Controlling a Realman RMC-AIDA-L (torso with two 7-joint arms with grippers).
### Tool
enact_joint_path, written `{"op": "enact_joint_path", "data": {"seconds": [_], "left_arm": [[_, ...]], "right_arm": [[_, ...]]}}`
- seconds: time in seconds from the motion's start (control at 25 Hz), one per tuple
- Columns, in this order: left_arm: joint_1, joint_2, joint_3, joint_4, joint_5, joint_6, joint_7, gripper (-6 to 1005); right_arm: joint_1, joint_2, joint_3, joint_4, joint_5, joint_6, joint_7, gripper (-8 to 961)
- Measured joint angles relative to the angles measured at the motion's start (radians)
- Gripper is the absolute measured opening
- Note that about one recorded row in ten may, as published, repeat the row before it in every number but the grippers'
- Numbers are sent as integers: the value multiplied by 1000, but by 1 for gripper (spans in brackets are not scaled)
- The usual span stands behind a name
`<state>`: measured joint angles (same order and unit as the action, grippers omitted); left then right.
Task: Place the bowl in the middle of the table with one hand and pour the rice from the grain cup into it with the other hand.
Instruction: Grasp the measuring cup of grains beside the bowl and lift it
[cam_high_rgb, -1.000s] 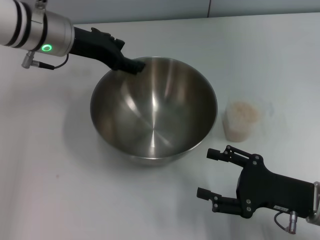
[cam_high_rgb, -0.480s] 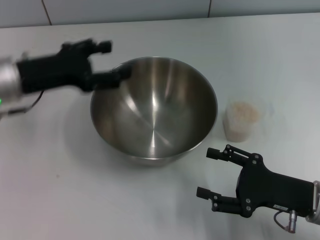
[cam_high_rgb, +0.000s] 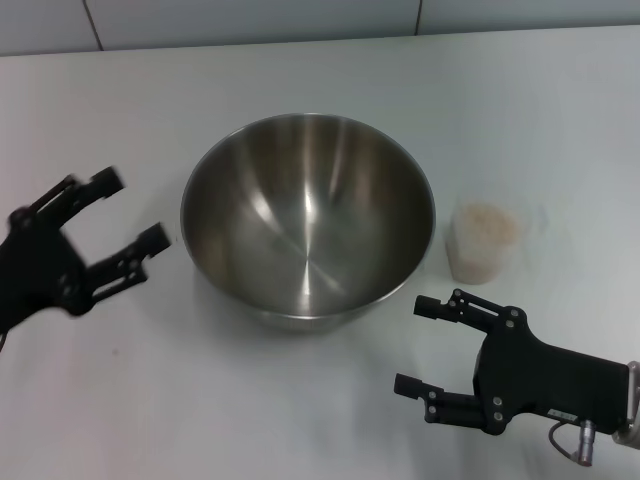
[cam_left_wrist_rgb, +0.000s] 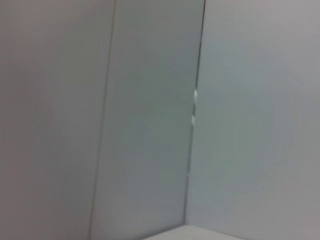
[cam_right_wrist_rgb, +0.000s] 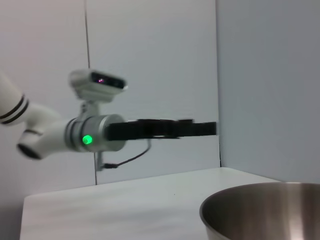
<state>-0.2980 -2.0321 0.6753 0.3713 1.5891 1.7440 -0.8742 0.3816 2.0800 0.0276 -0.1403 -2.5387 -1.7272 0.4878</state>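
Spreading across nearly the whole head view, the table is plain white, with a grey panelled wall along the top edge of the frame. At the centre of the frame stands the bowl, upright on the tabletop, its shiny inside bare of any grains. Neither gripper touches it.

At the lower right of the frame the right gripper hangs over the table with its fingers spread apart and nothing between them; it sits just below the grain cup and to the lower right of the bowl's rim. At the left edge of the frame, level with the bowl's middle, the left gripper is blurred, its two fingers parted and released, holding nothing, near the bowl's left wall but apart from it.

Right of the bowl, just beside its rim, the grain cup stands upright on the table, and the rice fills it as a pale heap near the brim.

From the right wrist view, the bowl's rim shows at the lower right, and the left arm with its green light reaches across the middle of the frame. The left wrist view shows wall panels and a corner of the table.
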Motion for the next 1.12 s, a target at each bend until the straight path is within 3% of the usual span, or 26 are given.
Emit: {"op": "enact_joint_path", "data": {"seconds": [0.24,0.84,1.12], "left_arm": [[66,-16,-32,-44,-1,23,115,876],[72,-14,-25,-40,15,4,190,875],[61,-4,-21,-35,114,-68,210,875]], "right_arm": [[-4,0,0,-1,2,1,0,814],[-19,-2,1,-8,21,2,0,813],[-28,-3,9,-17,30,2,0,813]]}}
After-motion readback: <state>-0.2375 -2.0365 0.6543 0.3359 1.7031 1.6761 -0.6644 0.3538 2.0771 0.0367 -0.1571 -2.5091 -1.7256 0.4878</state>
